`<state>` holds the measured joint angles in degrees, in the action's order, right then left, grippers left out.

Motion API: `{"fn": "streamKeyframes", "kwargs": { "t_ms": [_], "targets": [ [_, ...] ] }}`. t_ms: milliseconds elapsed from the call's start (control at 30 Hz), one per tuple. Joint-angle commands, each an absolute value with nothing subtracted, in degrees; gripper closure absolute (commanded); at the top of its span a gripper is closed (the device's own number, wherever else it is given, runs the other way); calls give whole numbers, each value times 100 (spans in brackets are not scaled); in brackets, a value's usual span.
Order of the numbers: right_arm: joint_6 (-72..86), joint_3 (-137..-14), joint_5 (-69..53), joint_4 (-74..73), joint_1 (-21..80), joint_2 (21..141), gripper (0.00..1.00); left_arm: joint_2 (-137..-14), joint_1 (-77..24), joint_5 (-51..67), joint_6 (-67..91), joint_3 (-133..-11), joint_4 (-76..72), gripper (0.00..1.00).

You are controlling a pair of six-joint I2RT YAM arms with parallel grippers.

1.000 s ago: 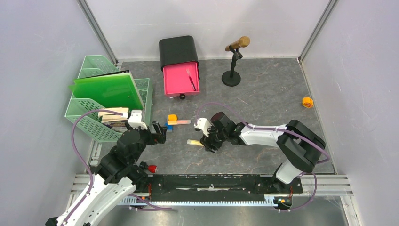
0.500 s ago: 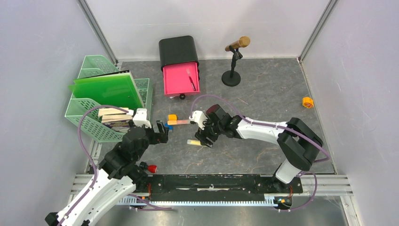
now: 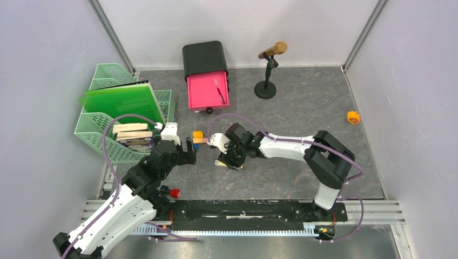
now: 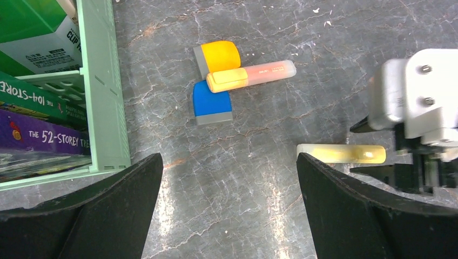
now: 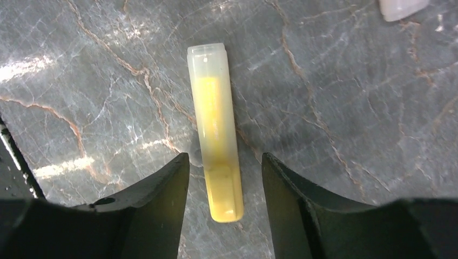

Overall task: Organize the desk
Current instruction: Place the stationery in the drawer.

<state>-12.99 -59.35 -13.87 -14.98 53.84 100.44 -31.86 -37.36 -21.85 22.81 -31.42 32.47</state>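
Observation:
The dark marbled desk (image 3: pixel 302 113) holds a yellow highlighter (image 5: pixel 216 135), also seen in the left wrist view (image 4: pixel 340 154) and from above (image 3: pixel 220 162). My right gripper (image 5: pixel 224 159) is open, with one jaw on each side of the highlighter's yellow end and not touching it; from above it sits at mid-desk (image 3: pixel 227 160). A pink-orange highlighter (image 4: pixel 251 75) lies across an orange eraser (image 4: pixel 219 55) and a blue eraser (image 4: pixel 211 101). My left gripper (image 4: pixel 228 162) is open and empty, just short of the erasers (image 3: pixel 190 152).
A mint-green tiered tray (image 3: pixel 102 143) with a green folder (image 3: pixel 124 102) and books (image 3: pixel 132 136) stands at the left. A black drawer box with its pink drawer (image 3: pixel 208 89) open, a microphone stand (image 3: pixel 265 89) and an orange roll (image 3: pixel 353 116) stand farther back.
My right gripper has moved left until its jaws straddle the yellow highlighter. My left gripper has moved down. No object has moved.

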Motion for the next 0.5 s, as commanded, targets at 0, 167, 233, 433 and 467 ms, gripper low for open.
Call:
{"fn": "streamKeyframes", "kwargs": {
  "t_ms": [0,167,233,433,467],
  "targets": [
    [-1270,-6366,-1119,-1809,5491,10395,45,-3169,-3771,-2118,2136,-3284,3049,0],
    [-1249,-6486,-949,-1969,5557,10620,56,-3140,-3775,-2135,2136,-3285,3050,0],
    [-1246,-6487,-903,-2001,5563,10652,65,-3140,-3780,-2140,2135,-3276,3041,0],
    [-1164,-6378,-940,-2009,5564,10581,91,-3165,-3788,-2094,2127,-3277,3032,0],
    [-1117,-6336,-971,-1961,5563,10522,96,-3172,-3795,-2077,2124,-3276,3032,0]
  ]
}}
